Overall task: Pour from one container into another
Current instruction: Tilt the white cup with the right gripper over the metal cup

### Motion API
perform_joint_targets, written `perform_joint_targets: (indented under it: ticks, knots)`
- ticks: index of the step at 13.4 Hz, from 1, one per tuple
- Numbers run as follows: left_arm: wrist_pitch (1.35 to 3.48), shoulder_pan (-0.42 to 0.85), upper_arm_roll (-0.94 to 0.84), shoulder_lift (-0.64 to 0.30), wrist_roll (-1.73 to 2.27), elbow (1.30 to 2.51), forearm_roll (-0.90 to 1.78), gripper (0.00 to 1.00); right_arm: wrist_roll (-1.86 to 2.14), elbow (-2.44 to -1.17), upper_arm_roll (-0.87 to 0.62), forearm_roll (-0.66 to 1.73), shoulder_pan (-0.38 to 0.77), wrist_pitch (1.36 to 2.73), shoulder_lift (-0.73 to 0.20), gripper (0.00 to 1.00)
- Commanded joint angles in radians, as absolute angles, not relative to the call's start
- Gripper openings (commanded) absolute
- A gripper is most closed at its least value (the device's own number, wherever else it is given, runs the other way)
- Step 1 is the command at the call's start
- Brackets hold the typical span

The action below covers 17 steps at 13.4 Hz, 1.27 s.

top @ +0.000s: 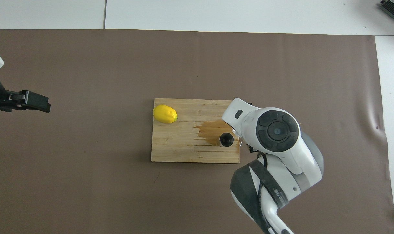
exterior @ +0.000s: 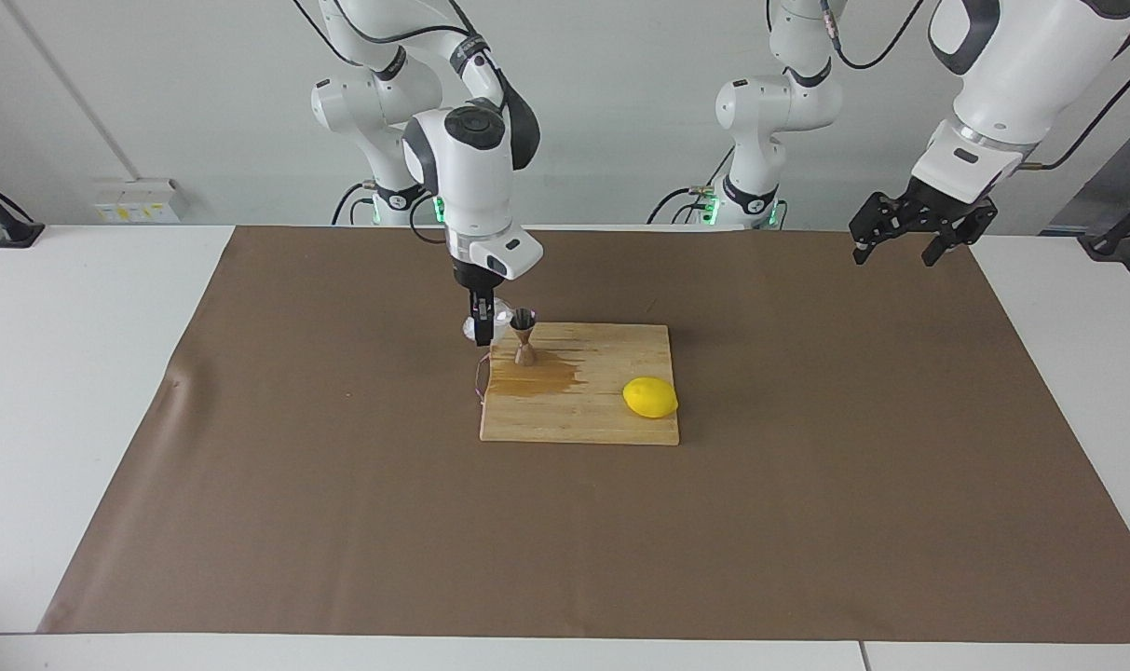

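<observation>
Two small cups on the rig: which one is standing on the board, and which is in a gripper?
The metal jigger stands upright on the cutting board. The ribbed glass cup is held by the right gripper, beside the jigger's rim.

Open brown mat point(exterior: 807, 522) all round, lemon point(exterior: 650, 398) and jigger point(exterior: 524, 337) crowd board point(exterior: 583, 419)

We see a wooden board point(top: 184, 143) at frame centre bearing a lemon point(top: 165, 114) at its upper left, a wet stain point(top: 209, 131) and the metal jigger point(top: 226, 140) at its lower right, beside the right arm point(top: 274, 136).
</observation>
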<state>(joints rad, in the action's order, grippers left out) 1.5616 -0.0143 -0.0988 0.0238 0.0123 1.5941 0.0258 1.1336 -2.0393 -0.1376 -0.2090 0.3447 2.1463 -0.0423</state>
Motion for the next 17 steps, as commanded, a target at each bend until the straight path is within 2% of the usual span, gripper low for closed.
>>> perform_joint_targets:
  ticks: [1, 10, 17]
  knots:
    - [1.566, -0.025, -0.097, 0.031, 0.025, 1.606, 0.032, 1.00, 1.071, -2.017, -0.143, -0.319, 0.377, 2.120, -0.063, 0.30]
    - [1.566, -0.023, -0.097, 0.032, 0.025, 1.606, 0.032, 1.00, 1.054, -2.051, -0.144, -0.561, 0.439, 2.097, -0.038, 0.27]
    - [1.566, -0.023, -0.097, 0.031, 0.025, 1.606, 0.032, 1.00, 1.051, -2.105, -0.144, -0.656, 0.481, 2.112, -0.025, 0.27]
